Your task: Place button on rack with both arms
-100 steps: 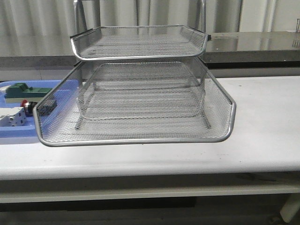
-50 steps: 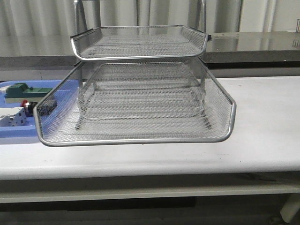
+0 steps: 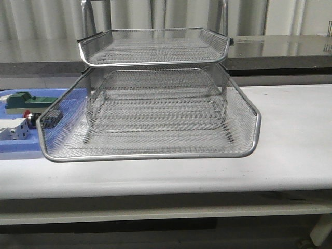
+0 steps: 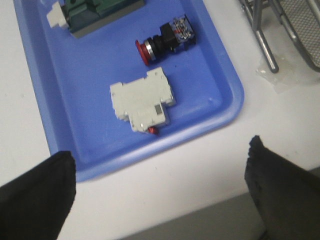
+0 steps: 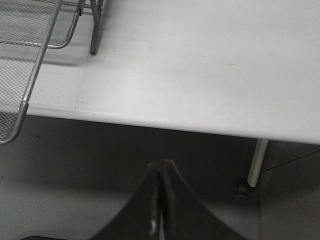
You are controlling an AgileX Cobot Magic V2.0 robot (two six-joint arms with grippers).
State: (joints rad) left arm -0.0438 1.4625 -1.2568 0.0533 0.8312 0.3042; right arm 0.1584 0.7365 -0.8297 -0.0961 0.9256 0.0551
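Far left, the blue tray (image 4: 60, 125) carries a green block (image 4: 97, 12), the button (image 4: 165, 41) on its side and a white switch (image 4: 142, 102) beside it. Left hand (image 4: 162, 187) spread wide above the tray's near edge, empty. Centre, the rack (image 3: 150, 111) stands on the surface (image 3: 290, 135). Right hand (image 5: 159, 210) pinched closed, empty, off the surface's front edge.

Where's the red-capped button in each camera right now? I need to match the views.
Front view: the button shows its red cap and black body at the far left, in the blue tray, beside the rack.
Left wrist view: button lies in full sight in the tray.
Right wrist view: not in it.
Shared landmark: the rack.
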